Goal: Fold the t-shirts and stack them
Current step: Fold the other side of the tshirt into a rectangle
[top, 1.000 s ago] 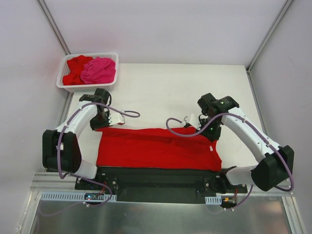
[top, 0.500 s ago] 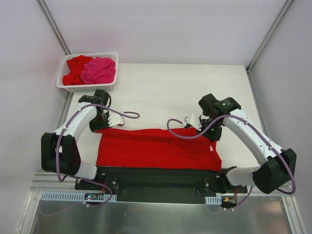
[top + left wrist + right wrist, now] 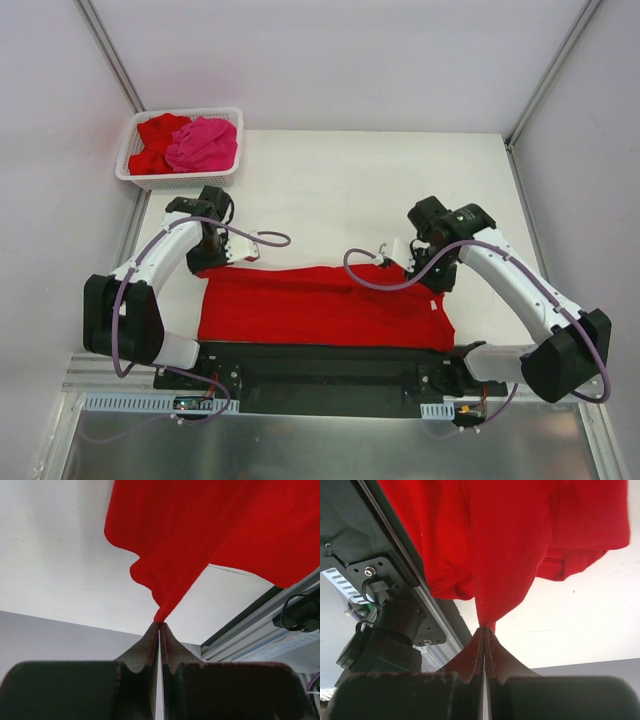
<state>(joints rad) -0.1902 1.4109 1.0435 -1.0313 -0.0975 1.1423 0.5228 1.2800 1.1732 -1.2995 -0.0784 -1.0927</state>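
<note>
The left gripper [image 3: 159, 625] and right gripper [image 3: 485, 628] have edged nearer, drawing the far edge of the red t-shirt [image 3: 320, 310], spread at near centre, back over itself. Each is clamped tight on a far corner, so the fold stays even across the width

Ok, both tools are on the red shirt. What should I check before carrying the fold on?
1. Left tool shut on the red t-shirt: ok.
2. Right tool shut on the same shirt: ok.
3. Both grips about level along its far edge: ok.
4. Each tool pinching one layer only: cannot tell.
5. Near hem free of the black base rail: cannot tell; they meet in the top view.
6. Basket apart from the left arm: ok.
</note>
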